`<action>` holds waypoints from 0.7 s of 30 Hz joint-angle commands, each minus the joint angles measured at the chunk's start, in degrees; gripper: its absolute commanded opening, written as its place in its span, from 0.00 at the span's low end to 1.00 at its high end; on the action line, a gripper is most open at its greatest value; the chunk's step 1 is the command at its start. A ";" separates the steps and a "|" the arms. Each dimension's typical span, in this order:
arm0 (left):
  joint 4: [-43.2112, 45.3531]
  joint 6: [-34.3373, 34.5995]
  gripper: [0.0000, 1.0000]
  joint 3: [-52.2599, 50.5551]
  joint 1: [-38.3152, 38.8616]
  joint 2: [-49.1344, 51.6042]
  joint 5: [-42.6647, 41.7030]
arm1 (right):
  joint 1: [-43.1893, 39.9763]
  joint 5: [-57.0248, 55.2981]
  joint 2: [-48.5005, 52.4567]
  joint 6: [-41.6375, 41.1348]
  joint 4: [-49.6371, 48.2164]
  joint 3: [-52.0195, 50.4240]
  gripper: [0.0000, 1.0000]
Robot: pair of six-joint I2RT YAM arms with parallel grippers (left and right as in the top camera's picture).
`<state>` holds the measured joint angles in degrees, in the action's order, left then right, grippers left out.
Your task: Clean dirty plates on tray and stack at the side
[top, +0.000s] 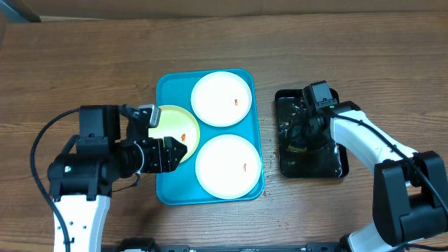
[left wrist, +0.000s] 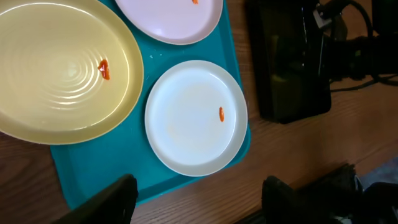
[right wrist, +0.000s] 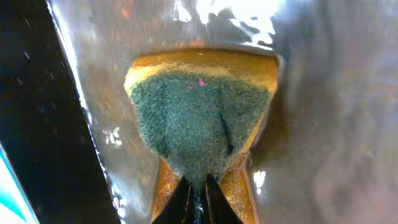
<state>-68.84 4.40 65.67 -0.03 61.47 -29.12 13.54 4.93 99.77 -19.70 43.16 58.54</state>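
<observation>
The turquoise tray [top: 171,89] holds three plates. A white plate [top: 222,99] lies at the back and a white plate [top: 227,166] at the front, each with a small orange-red smear. A pale yellow-green plate [top: 176,127] lies at the left, smeared near its middle. My left gripper [top: 173,152] is open and empty over the tray's left front, by the yellow-green plate. In the left wrist view its fingers [left wrist: 199,199] hover above the table edge of the tray [left wrist: 81,168], below the front white plate [left wrist: 196,118]. My right gripper [right wrist: 198,193] is shut on a green-and-yellow sponge [right wrist: 202,118].
A glossy wet black tray [top: 329,164] stands right of the turquoise tray, with my right gripper [top: 302,129] and the sponge inside it. It also shows in the left wrist view [left wrist: 289,68]. Bare wooden table lies around both trays.
</observation>
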 commanded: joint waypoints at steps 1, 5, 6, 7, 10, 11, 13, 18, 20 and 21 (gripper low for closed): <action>-0.09 -2.08 0.49 0.59 1.66 2.14 1.99 | 0.28 -0.28 -1.36 -0.22 3.48 2.34 0.04; 0.22 -1.57 0.21 0.46 4.04 5.31 3.37 | 0.35 2.08 -5.84 0.37 8.76 4.17 0.04; 0.39 -0.13 0.18 0.46 4.87 6.40 5.29 | 0.66 3.32 -7.54 1.20 9.53 4.20 0.04; 0.59 1.25 0.14 0.44 5.97 7.56 7.43 | 1.11 3.98 -9.31 2.01 10.25 4.20 0.04; 1.44 4.17 0.07 0.44 8.72 10.16 12.00 | 2.40 4.20 -12.52 1.99 11.72 4.20 0.04; 1.92 5.18 0.06 0.44 9.79 11.17 13.07 | 3.04 4.48 -13.77 1.99 12.33 4.20 0.04; 3.02 6.99 0.04 0.42 12.24 13.57 14.10 | 4.50 6.01 -15.78 2.16 13.55 4.20 0.04; 4.24 12.90 0.04 -0.22 16.37 19.82 18.05 | 9.35 8.81 -17.59 2.14 15.37 4.20 0.04; 5.35 14.45 0.04 -1.16 17.20 22.38 17.92 | 11.72 9.35 -17.57 2.10 16.06 4.17 0.04; 6.08 15.19 0.04 -1.84 17.46 23.71 17.90 | 12.94 9.31 -17.57 2.12 16.44 4.17 0.04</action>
<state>-63.72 14.46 65.47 16.40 81.71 -13.85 23.51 12.08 83.09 -17.93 59.18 61.08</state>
